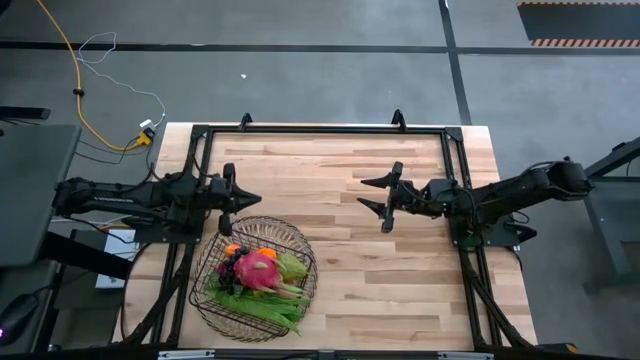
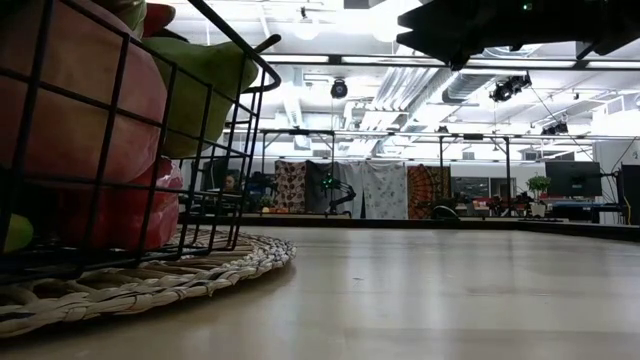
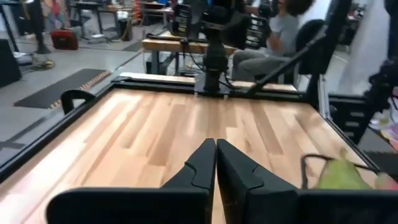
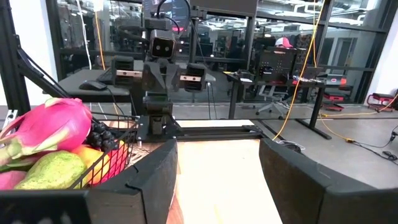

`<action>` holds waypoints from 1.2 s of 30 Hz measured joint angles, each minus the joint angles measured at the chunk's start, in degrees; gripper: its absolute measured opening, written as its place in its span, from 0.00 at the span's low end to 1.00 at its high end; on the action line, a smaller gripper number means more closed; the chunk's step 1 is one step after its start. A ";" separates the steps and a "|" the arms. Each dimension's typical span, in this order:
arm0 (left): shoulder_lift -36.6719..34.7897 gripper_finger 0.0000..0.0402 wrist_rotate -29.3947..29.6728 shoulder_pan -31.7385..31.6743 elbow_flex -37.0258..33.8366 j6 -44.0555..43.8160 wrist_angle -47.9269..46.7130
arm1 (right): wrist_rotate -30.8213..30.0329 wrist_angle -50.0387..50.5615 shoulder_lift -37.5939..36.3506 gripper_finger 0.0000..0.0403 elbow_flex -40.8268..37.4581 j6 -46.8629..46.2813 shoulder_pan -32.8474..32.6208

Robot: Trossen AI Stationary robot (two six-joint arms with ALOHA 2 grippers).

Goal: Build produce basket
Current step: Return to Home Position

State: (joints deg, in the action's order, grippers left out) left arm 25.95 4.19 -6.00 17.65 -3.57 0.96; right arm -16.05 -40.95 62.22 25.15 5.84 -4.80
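Basket (image 1: 262, 221), heaped with produce (image 1: 262, 270), sits on front-left of table (image 1: 400, 290), its far rim just beside left tool (image 1: 250, 200), which is clenched on nothing. Right tool (image 1: 370, 193) hangs released, well apart over bare mid-table. Judgement: each arm has open room to draw back toward its own side; the basket rim is the only edge to mind.

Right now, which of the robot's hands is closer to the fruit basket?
Left. The left hand, shut, sits right by the basket; the right hand, open, is well away, over the table.
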 joint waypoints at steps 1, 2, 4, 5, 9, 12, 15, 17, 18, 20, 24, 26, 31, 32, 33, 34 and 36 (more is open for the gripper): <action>-0.22 0.01 -0.33 0.00 0.00 0.11 -0.54 | 0.02 0.02 0.00 0.54 0.00 -0.01 0.00; -0.37 0.00 -0.42 0.02 0.00 0.11 -1.26 | 0.02 0.00 0.00 0.54 0.00 -0.01 0.00; -0.54 0.00 -0.03 0.02 0.00 0.18 -3.16 | 0.02 0.00 0.00 0.54 0.00 -0.01 0.00; -0.53 0.00 0.62 0.02 -0.12 0.13 -3.84 | 0.02 0.00 0.00 0.54 0.00 -0.01 0.00; -1.30 0.00 1.18 0.02 -4.39 -0.72 -1.58 | 0.38 0.01 0.01 0.54 0.00 -1.64 0.00; -3.14 0.00 1.18 -0.01 -7.91 -1.15 0.58 | 0.48 0.13 0.02 0.54 0.00 -1.96 0.00; -6.34 0.00 1.44 -0.63 -8.39 -0.31 -0.33 | 0.47 0.81 0.02 0.54 0.00 -1.96 0.00; -8.65 0.00 1.40 -1.33 -8.39 0.00 -1.66 | 0.48 1.03 0.02 0.54 0.00 -2.29 0.00; -9.81 0.00 1.04 -1.68 -8.39 0.28 -2.42 | 0.46 0.99 0.02 0.54 0.00 -2.50 0.00; -12.17 0.00 0.60 -2.35 -8.39 0.65 -3.69 | 0.46 0.96 0.02 0.54 0.00 -2.61 0.00; -16.30 0.00 0.52 -2.96 -8.39 0.04 -6.73 | 0.46 0.94 0.02 0.54 0.00 -2.61 0.00; -18.09 0.00 0.10 -2.99 -9.02 -0.53 -7.04 | 0.47 0.94 0.02 0.54 0.00 -2.61 0.00; -23.02 0.00 -0.52 -2.99 -16.24 -1.84 0.03 | 0.46 1.02 0.02 0.54 0.00 -2.61 0.00; -23.99 0.00 -0.51 -2.99 -17.18 -2.06 0.27 | 0.46 1.05 0.02 0.54 0.00 -2.61 0.00; -24.54 0.00 -0.89 -2.99 -16.91 -2.16 -0.30 | 0.46 1.09 0.02 0.54 0.00 -2.61 0.00; -24.73 0.00 -1.14 -2.99 -16.85 -1.90 -0.07 | 0.46 1.15 0.02 0.54 0.00 -2.61 -0.02; -25.06 0.00 -1.39 -2.99 -16.84 -1.38 -0.25 | 0.46 1.35 0.02 0.54 0.00 -2.61 -0.02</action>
State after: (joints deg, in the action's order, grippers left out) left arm 0.89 2.80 -8.99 0.81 -4.95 0.71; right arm -15.59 -39.59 62.24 25.15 3.22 -4.82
